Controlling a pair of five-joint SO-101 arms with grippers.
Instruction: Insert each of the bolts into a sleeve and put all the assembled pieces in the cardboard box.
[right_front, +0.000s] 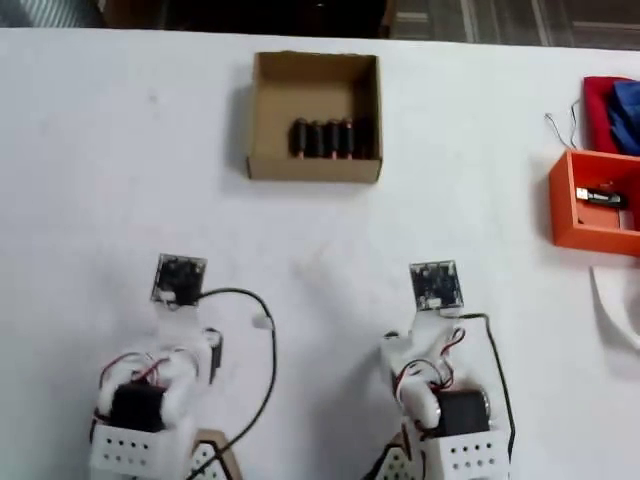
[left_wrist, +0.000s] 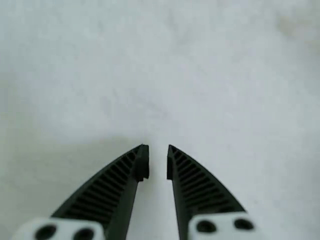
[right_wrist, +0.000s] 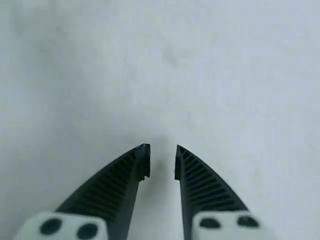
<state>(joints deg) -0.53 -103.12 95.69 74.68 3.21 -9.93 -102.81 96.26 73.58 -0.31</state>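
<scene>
Closest to you, your left tool hangs over bare white tabletop, its black ribbed fingers a narrow slit apart and pinching nothing. Your right tool is the same: a slim gap between the tips and nothing in it.

From above, both white arms sit folded back at the near edge. A loop of black cable bulges out beside one of them. If that arm swings out, the loop could drag or catch, so mind it.

The task's things are at the far middle of the tabletop. The open brown cardboard box holds a row of dark cylindrical assembled pieces, lying side by side against its near wall. Every piece you can see is in the box, so the job looks done or nearly done.

The main danger is therefore an unneeded reach. A tool arriving low could strike the near wall and shove the light box. Dipping inside with the slit this narrow would nudge the round pieces apart rather than grip them.

At the right edge stands an orange plastic tray. A wide sweep from that side could clip it.
</scene>
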